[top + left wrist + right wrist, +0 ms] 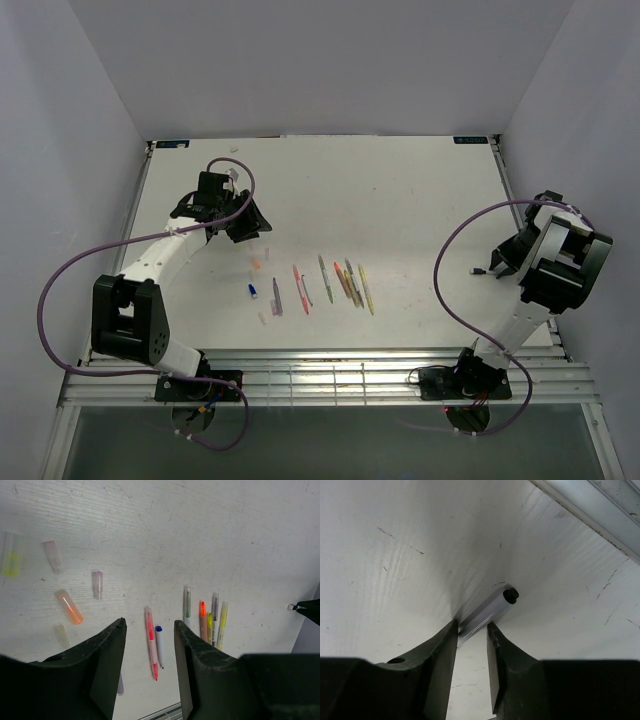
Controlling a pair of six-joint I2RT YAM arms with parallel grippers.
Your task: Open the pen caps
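The right tool (472, 625) is part open, still closing around a short pale grey plastic pen cap (490, 610) with a dark end. The cap lies between its fingers on the white tabletop (395, 555), not yet held, at 3 o'clock from the row of thin coloured plastic pens (335, 285). The left tool (149, 625) stands wide with nothing between its fingers. It hovers at 10 o'clock from that row, above loose short translucent plastic caps: a yellow cap (11, 555), an orange cap (70, 606) and a purple cap (97, 584).

The step in hand looks like closing on the cap to pick it up. The next move calls for closing the right tool on it, moving it, then bringing both tools to a pen that is capped. Which pens those are is too small to tell, though one blue tip and one orange tip show bare in the left wrist view.

A silver metal rail (590, 510) edges the tabletop at 1 o'clock from the right tool, close enough that a round cap might roll to it. Bare tabletop lies open between the right tool and the pens. The loose caps crowd the room under the left tool.
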